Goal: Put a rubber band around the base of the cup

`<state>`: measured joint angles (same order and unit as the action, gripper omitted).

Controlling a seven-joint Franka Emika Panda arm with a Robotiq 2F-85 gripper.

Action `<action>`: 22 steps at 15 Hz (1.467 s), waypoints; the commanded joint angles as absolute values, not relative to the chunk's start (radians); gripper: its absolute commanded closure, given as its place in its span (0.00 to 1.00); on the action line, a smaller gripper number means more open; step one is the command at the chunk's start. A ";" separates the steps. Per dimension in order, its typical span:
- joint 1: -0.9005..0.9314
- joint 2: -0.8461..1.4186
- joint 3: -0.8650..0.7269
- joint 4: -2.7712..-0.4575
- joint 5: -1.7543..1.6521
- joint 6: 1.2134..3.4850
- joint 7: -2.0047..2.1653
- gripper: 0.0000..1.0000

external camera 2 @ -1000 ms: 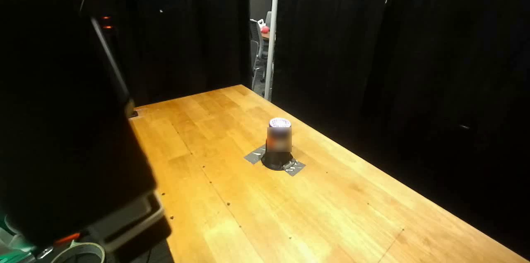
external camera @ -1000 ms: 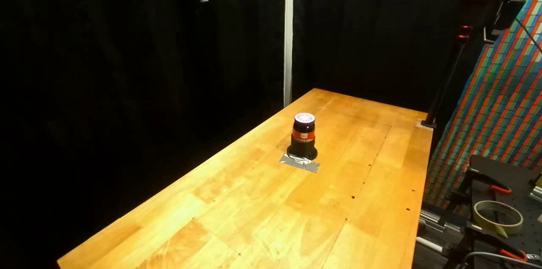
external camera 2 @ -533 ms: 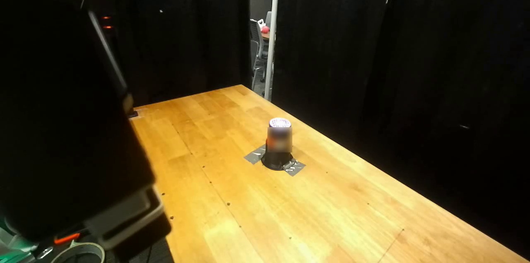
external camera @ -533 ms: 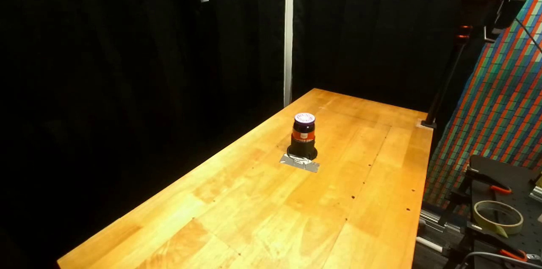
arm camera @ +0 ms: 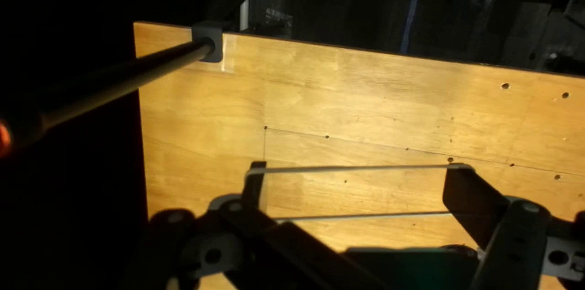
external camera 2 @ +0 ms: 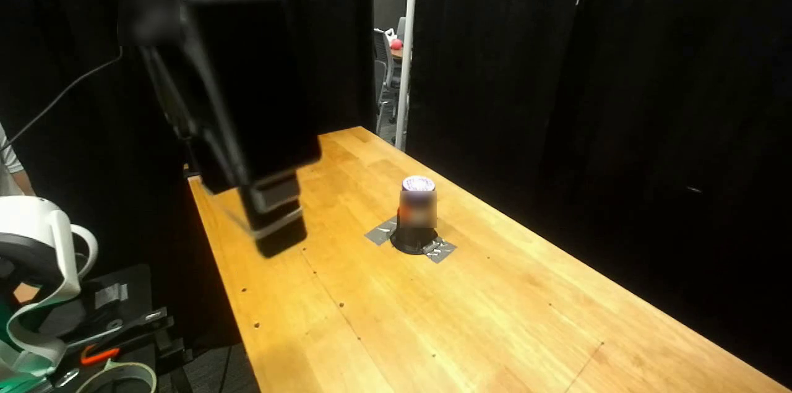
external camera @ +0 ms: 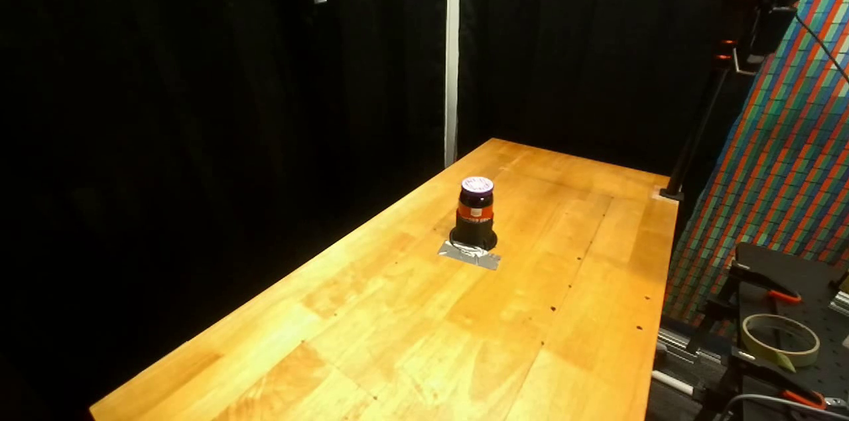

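Carries the rubber band (arm camera: 354, 168) stretched around both fingers (arm camera: 468, 198) of the end effector (arm camera: 358, 192), spread wide apart, as a long narrow loop near the tips. Find the cup (external camera: 475, 214) in both exterior views, upright on the table (external camera: 411, 328), fastened at its flared foot by grey tape (external camera: 474, 259). Hangs, band and all, above the table and well apart from the cup. Look for the cup low in the wrist view too, perhaps as a dark curved rim, too hidden behind the end effector to be sure.

Calls next, by judgement, for a move over the cup, then a straight descent. Likeliest to go wrong there: given so little room between the strands, could catch on the pale top (external camera: 477, 185) through a slight sideways error and roll off the tips. Could also fly loose beforehand, sitting under tension so near the finger ends. Might sag and drop through bringing the fingers together too soon. By halting high, might cinch around the orange middle instead of the base; by pressing on too far, might jam fingertips against the flared foot or the tape. At release, could ride up with a finger, for want of anything to push it off.
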<state>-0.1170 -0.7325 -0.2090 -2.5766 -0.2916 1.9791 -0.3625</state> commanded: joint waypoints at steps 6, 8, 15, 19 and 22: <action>0.033 -0.361 -0.071 -2.349 -0.146 1.983 -0.245 0.00; 0.048 -0.280 -0.050 -2.300 -0.103 1.997 -0.218 0.00; 0.070 -0.057 0.018 -2.142 0.034 2.033 -0.095 0.00; 0.081 0.037 0.056 -2.093 0.025 2.174 -0.035 0.00; 0.085 0.122 0.069 -2.039 0.012 2.261 -0.038 0.00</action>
<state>0.0818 0.0345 0.0582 -2.1198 0.0203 2.2005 -0.0514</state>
